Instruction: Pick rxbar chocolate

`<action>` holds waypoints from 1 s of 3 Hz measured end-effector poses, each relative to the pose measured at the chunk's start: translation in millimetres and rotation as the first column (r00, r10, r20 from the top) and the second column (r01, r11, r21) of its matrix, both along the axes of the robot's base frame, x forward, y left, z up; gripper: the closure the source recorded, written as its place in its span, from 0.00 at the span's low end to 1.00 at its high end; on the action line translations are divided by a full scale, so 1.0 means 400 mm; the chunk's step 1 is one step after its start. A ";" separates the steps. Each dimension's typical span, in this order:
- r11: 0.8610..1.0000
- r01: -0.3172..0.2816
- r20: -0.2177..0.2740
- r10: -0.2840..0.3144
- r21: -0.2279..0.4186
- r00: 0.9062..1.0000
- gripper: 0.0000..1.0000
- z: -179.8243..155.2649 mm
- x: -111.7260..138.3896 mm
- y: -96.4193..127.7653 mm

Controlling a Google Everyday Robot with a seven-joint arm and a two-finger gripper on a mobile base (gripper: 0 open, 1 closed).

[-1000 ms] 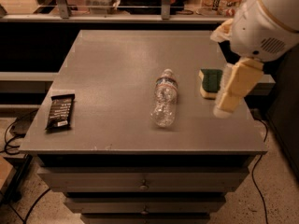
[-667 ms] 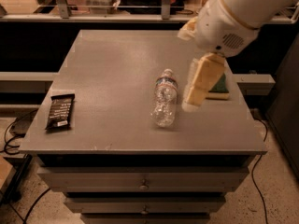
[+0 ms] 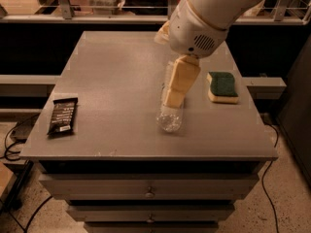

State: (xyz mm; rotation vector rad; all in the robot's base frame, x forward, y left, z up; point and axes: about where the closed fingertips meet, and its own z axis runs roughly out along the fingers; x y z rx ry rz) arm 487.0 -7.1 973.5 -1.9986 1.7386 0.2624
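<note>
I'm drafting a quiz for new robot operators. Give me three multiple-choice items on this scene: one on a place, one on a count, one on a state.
1. Where over the table is the gripper?
A. over the bottle
B. at the left edge
C. at the back corner

2. How many loose things lie on the table?
A. one
B. three
C. five

3. The rxbar chocolate is:
A. held in the gripper
B. lying flat on the table
C. standing on end

Answers:
1 A, the gripper hangs over the bottle mid-table.
2 B, there are the rxbar chocolate, bottle and sponge.
3 B, it lies flat at the front left, away from the gripper.
</note>
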 end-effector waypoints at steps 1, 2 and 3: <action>0.999 -0.015 -0.004 0.016 0.034 1.000 0.00 -0.016 0.011 0.053; 0.995 -0.062 -0.026 0.064 0.072 0.998 0.00 -0.057 0.041 0.143; 0.982 -0.128 -0.083 0.141 0.141 0.987 0.00 -0.138 0.087 0.273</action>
